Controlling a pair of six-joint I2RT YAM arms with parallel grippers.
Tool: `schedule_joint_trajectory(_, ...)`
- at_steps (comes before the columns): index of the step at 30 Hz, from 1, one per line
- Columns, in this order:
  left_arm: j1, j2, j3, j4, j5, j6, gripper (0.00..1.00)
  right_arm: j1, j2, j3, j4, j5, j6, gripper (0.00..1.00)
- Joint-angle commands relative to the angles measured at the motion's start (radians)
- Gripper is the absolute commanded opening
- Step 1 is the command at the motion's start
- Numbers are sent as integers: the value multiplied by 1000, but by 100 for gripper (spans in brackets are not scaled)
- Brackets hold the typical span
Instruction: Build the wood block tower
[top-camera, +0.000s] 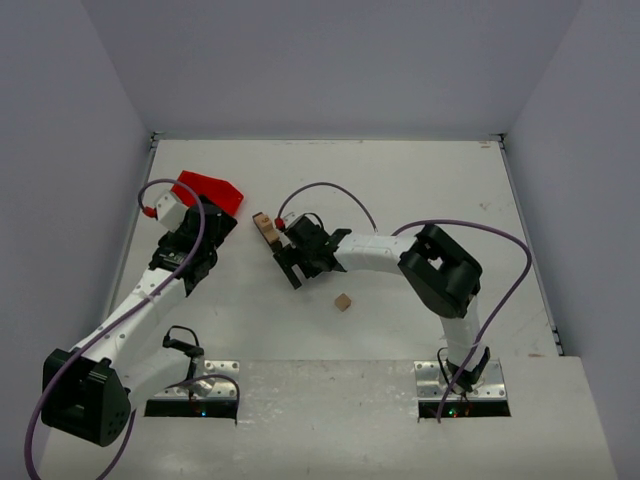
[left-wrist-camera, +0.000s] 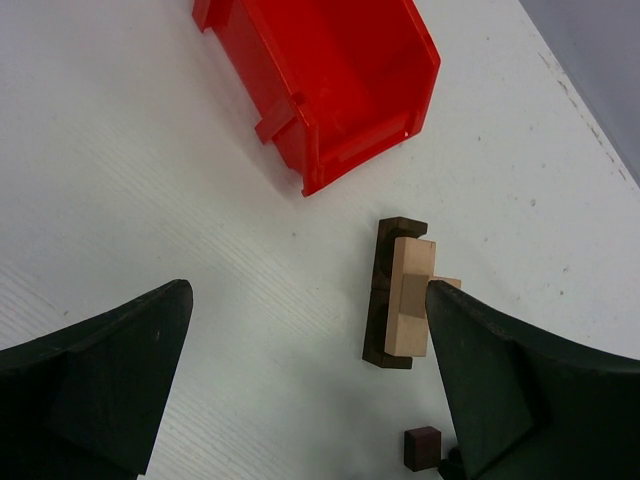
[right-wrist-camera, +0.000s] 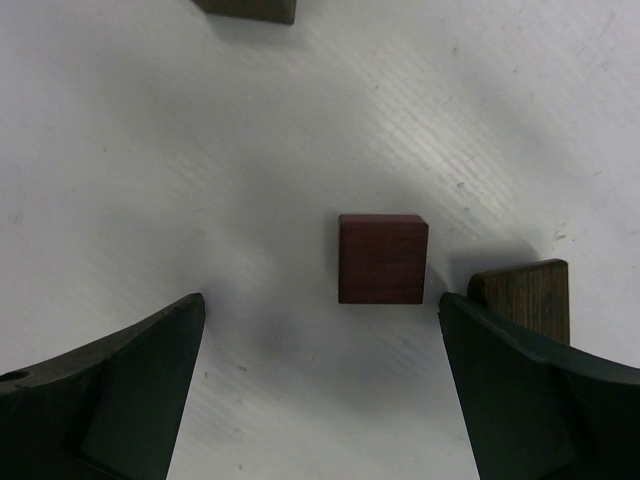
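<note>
Wood block tower just ahead of wide-spread left fingers, touching neither; right fingers wide, straddling dark-red cube.

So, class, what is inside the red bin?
The red bin shows only its own bare red floor and walls, with nothing lying in it. Its far end runs out of the left wrist picture, so that part is unseen.

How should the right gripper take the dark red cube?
Come straight down and close on the two faces toward the fingers: the dark red cube lies flat, square to the open right gripper. A dark brown block sits near one finger.
</note>
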Motion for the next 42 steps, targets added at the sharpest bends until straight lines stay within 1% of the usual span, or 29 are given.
schedule_joint_trajectory(1,8,5,21,17,-1,11,100,-9,10,46,12,64,47,96)
schedule_joint_trajectory(3,8,11,23,19,-1,12,100,-8,13,54,12,82,44,92)
schedule_joint_trajectory(4,8,11,21,19,1,14,100,-9,14,54,11,82,44,92)
schedule_joint_trajectory(8,8,18,24,23,9,17,100,-10,28,77,10,103,25,73)
schedule_joint_trajectory(14,8,25,24,32,21,21,100,-11,30,88,8,126,3,58)
schedule_joint_trajectory(18,8,23,23,33,24,23,100,-11,33,96,10,137,-7,46)
schedule_joint_trajectory(19,8,23,24,34,24,23,100,-11,34,98,10,137,-9,45)
schedule_joint_trajectory(25,8,17,21,34,31,24,100,-12,34,113,10,138,-20,28)
schedule_joint_trajectory(29,8,17,20,34,30,23,100,-11,26,137,4,135,-37,19)
schedule_joint_trajectory(31,8,12,21,34,31,25,100,-12,20,154,-9,131,-46,17)
schedule_joint_trajectory(35,8,1,15,34,27,23,100,-11,-13,185,-8,107,-79,17)
schedule_joint_trajectory(39,8,-4,14,34,25,22,100,-11,-29,261,-31,89,-109,17)
schedule_joint_trajectory(42,8,-2,15,33,24,22,100,-11,-10,336,-67,44,-116,17)
